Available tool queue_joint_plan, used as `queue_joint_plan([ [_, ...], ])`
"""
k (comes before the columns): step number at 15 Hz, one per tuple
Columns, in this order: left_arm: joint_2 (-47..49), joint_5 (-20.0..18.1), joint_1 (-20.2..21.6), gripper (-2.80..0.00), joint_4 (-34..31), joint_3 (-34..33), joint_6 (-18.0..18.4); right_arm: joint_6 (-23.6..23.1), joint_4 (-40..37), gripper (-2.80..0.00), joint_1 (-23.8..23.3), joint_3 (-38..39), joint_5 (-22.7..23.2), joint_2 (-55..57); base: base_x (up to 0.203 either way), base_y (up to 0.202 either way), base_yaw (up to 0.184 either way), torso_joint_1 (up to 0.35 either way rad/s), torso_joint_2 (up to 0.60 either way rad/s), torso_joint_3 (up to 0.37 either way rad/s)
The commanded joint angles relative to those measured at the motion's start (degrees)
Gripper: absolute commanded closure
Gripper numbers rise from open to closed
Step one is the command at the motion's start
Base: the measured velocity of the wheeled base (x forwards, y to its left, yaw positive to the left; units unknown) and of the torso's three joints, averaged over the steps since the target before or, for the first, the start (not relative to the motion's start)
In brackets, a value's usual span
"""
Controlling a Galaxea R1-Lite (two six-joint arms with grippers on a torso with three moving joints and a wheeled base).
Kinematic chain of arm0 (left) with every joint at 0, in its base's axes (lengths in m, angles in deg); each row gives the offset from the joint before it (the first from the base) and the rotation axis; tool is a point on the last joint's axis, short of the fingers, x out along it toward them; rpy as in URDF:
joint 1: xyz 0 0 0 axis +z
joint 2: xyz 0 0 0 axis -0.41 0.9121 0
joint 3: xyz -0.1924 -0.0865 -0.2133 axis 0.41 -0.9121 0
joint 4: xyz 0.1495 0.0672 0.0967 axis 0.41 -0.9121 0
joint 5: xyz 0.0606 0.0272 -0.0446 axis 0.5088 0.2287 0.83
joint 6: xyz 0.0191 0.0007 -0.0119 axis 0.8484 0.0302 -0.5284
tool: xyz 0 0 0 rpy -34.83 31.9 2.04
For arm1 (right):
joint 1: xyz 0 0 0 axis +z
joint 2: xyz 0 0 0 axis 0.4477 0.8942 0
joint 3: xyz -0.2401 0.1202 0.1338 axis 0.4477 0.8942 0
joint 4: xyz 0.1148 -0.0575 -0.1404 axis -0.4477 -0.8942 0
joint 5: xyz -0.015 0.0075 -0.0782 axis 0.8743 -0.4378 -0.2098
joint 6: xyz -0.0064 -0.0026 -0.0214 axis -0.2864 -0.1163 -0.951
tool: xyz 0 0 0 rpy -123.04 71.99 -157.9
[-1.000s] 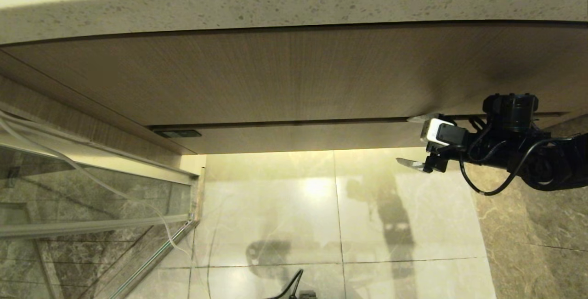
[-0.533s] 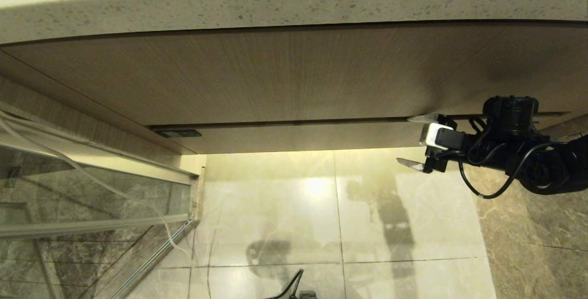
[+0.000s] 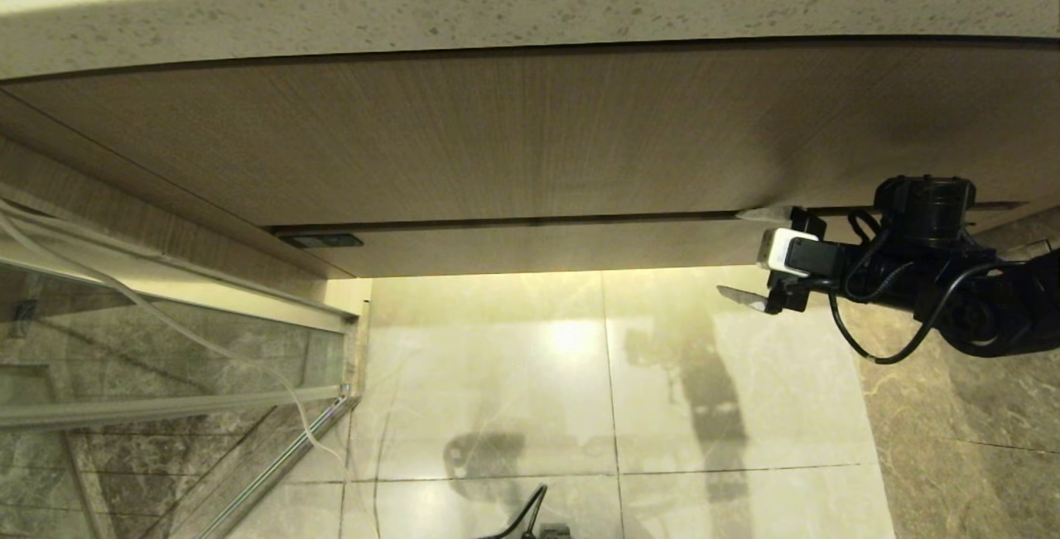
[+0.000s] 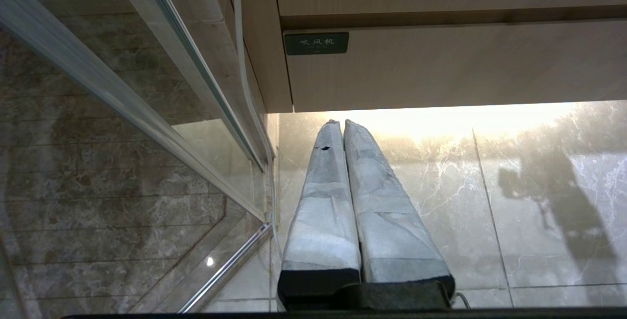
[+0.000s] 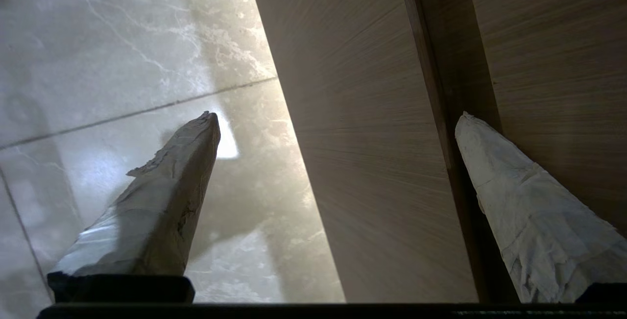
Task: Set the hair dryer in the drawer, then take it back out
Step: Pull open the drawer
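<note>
At right of the head view, the right gripper (image 3: 752,256) is spread wide astride the closed, narrow light-brown wood-grain drawer (image 3: 546,246) front; a handle-less edge may be slipped off, and the hair dryer is nowhere seen.

The drawer (image 3: 530,245) is closed; its narrow wood-grain front sits beneath a taller wood-grain panel (image 3: 513,133) and a speckled countertop (image 3: 497,9). A small dark label (image 3: 319,240) marks its left end. The right gripper (image 3: 749,256) sits at the drawer front's right end, fingers spread, one at the upper seam and one below the lower edge. Glossy floor tiles (image 3: 580,382) lie below, a glass partition (image 3: 166,373) to the left.
</note>
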Motion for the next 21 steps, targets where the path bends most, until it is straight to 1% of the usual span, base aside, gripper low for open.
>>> queue_joint_plan([
  [1,0.00,0.00,0.01,0.00,0.09,-2.29,-0.05,-2.82,-0.13,-2.80,-0.02,0.06,0.21,0.28,0.000,0.000,0.000,0.000,0.00,0.000],
  [3,0.00,0.00,0.01,0.00,0.09,-2.29,-0.05,-3.64,-0.29,-2.80,-0.02,0.04,0.01,0.55,0.000,0.000,0.000,0.000,0.00,0.000],
  [8,0.00,0.00,0.01,0.00,0.09,-2.29,-0.05,-3.96,-0.50,-2.80,-0.37,-0.05,-1.00,1.57,0.000,0.000,0.000,0.000,0.00,0.000],
  [10,0.00,0.00,0.01,0.00,0.09,-2.29,-0.05,-6.61,-1.30,-2.80,-0.71,0.48,-3.14,2.04,0.000,0.000,0.000,0.000,0.00,0.000],
  [11,0.00,0.00,0.01,0.00,0.09,-2.29,-0.05,-7.08,-2.50,-2.80,-0.68,0.36,-3.79,2.46,0.000,0.000,0.000,0.000,0.00,0.000],
  [13,0.00,0.00,0.01,0.00,0.09,-2.29,0.03,-7.08,-3.25,-2.80,-0.63,-0.14,-5.02,3.03,0.000,0.000,0.000,0.000,0.00,0.000],
  [21,0.00,0.00,0.01,0.00,0.09,-2.29,-0.05,-6.11,-3.15,-2.80,-1.42,0.11,-5.09,0.61,0.000,0.000,0.000,0.000,0.00,0.000],
])
